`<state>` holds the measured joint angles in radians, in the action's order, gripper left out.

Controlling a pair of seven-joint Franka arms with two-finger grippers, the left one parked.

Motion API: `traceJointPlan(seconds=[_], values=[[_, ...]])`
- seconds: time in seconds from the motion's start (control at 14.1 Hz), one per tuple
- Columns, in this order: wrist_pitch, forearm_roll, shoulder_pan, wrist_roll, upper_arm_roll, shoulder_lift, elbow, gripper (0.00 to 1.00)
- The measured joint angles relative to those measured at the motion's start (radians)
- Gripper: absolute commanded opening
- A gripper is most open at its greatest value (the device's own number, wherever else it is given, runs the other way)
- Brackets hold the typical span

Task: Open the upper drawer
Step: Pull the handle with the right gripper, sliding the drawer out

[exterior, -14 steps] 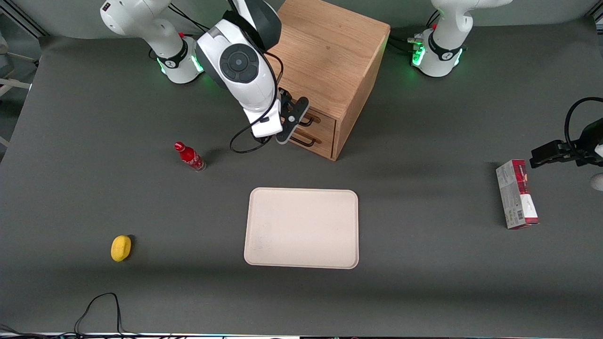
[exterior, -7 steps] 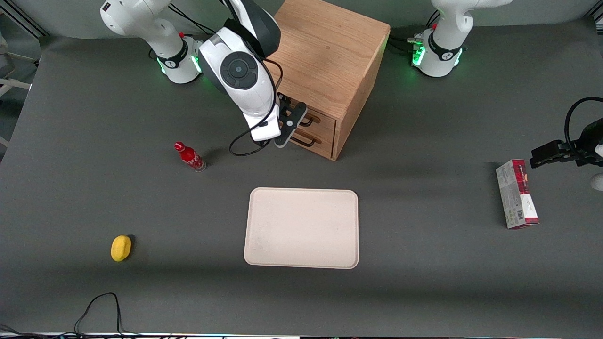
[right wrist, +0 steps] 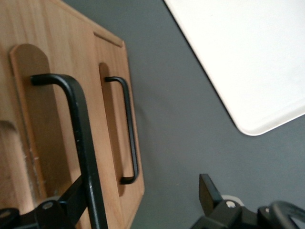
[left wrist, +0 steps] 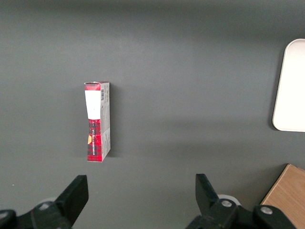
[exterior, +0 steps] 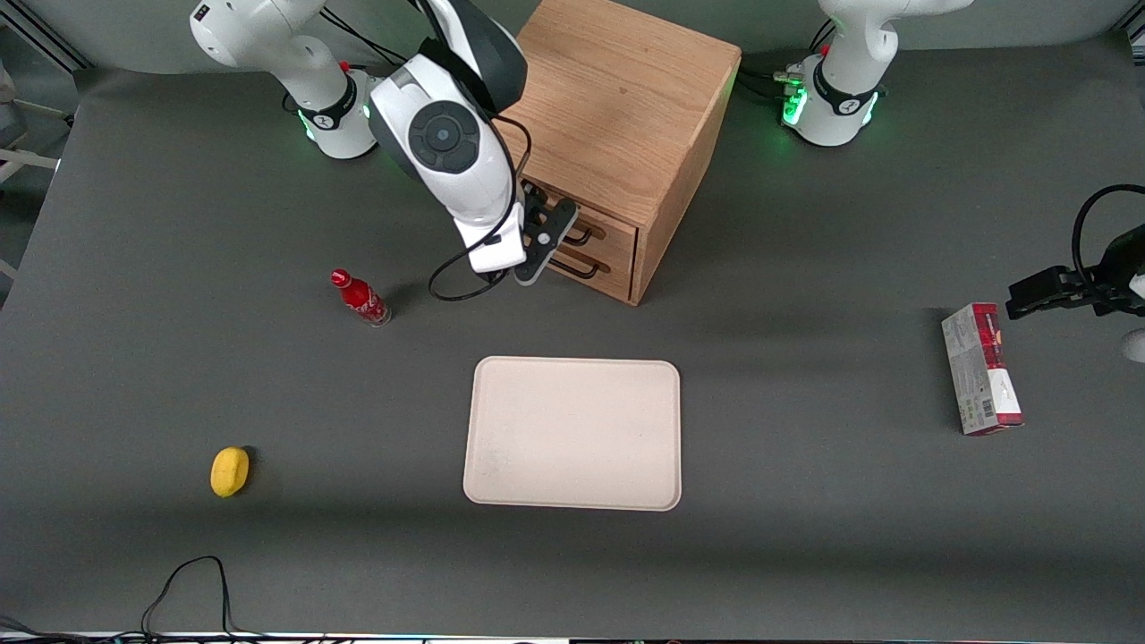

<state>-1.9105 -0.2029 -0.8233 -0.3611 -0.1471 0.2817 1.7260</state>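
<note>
**Ana:** What shows here, biggest thing first?

**Ben:** The dark table holds it all. The wooden cabinet stands on it, between the two arm bases. A pale tray lies nearer the front camera than the cabinet.

**Ana:** And the upper drawer?

**Ben:** The upper drawer is the top one of two in the cabinet's front. It looks shut, flush with the lower drawer under it.

**Ana:** Where is the end effector?

**Ben:** The end effector is right in front of the cabinet, at the upper drawer's black handle. In the right wrist view its fingers are spread wide. One finger sits just beside the handle bar, and the other finger is out over the table. They do not pinch anything.

**Ana:** So which step is this?

**Ben:** It looks like the reach-and-grab step. No pulling seems to have begun.

**Ana:** What does the next move need?

**Ben:** Likely the fingers must get around the bar and squeeze it. Then the arm should pull straight out from the cabinet's front. It must not catch the lower handle.
</note>
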Motion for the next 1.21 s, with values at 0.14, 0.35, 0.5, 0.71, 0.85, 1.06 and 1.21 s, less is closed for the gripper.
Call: traceJointPlan(seconds=[0.14,0.35,0.5,0.71,0.85,1.06,1.21], values=[[0.0,0.0,0.038,-0.035,-0.004,0.003,-0.016,1.0],[0.0,0.0,0.067,-0.068,-0.005,0.022,-0.027,1.0],[-0.005,0.001,0.073,-0.073,-0.005,0.04,-0.038,1.0],[-0.012,0.014,0.073,-0.074,-0.005,0.068,-0.067,1.0],[-0.012,0.015,0.083,-0.074,-0.005,0.088,-0.099,1.0],[-0.009,0.015,0.117,-0.076,-0.006,0.116,-0.141,1.0],[-0.009,0.015,0.128,-0.087,-0.006,0.135,-0.163,1.0]])
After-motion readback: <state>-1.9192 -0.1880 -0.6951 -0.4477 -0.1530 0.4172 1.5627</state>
